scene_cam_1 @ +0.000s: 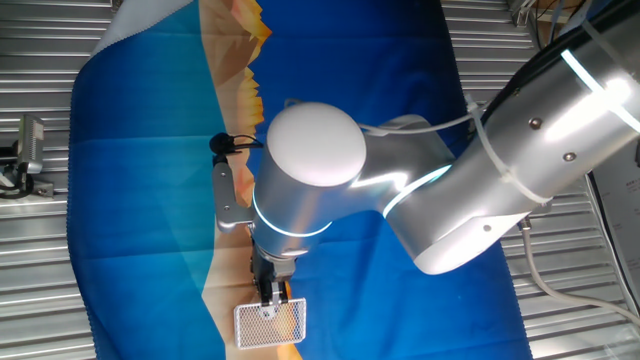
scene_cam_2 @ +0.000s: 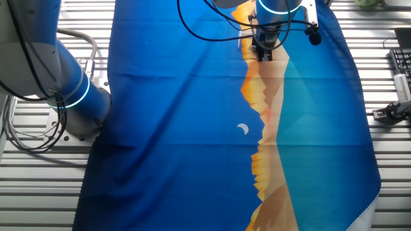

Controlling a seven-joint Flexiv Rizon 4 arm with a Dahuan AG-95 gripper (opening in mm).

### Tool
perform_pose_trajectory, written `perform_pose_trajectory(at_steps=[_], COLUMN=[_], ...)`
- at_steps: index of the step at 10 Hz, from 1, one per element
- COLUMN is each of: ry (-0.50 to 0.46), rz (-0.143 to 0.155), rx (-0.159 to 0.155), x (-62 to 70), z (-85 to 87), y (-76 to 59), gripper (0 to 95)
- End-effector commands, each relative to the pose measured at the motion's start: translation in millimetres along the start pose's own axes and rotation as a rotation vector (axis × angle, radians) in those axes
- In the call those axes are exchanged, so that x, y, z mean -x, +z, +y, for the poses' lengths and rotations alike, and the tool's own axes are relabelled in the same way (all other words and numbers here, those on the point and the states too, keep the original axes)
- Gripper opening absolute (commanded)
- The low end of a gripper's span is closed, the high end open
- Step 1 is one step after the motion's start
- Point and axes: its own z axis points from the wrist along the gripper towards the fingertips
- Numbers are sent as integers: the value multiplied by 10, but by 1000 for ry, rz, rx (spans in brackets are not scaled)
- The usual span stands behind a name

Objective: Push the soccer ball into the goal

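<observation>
The goal [scene_cam_1: 270,324] is a small white mesh box on the cloth at the bottom of one fixed view. My gripper [scene_cam_1: 272,296] points down at the goal's far rim, fingertips together and touching or just above the mesh. The soccer ball does not show clearly; a small dark speck behind the mesh under the fingertips could be it, but I cannot tell. In the other fixed view the gripper [scene_cam_2: 264,55] hangs at the top edge with its fingers closed; the goal is partly hidden there and the ball is hidden.
A blue cloth [scene_cam_1: 140,200] with an orange mountain print covers the slatted metal table [scene_cam_1: 40,270]. A white crescent [scene_cam_2: 243,129] is printed on it. A black cable end [scene_cam_1: 219,144] hangs beside the wrist. A grey device [scene_cam_1: 30,150] sits off the cloth.
</observation>
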Motion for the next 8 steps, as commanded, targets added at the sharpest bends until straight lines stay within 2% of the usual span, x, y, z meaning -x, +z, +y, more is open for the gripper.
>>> perform_pose_trajectory(at_steps=[1,5,8], ry=[0,-5,-19], rz=[-2,-1,2], rx=[4,7,-9], x=[5,3,-13], z=[3,-4,-54], y=[7,2,-28], gripper=[0,0,0])
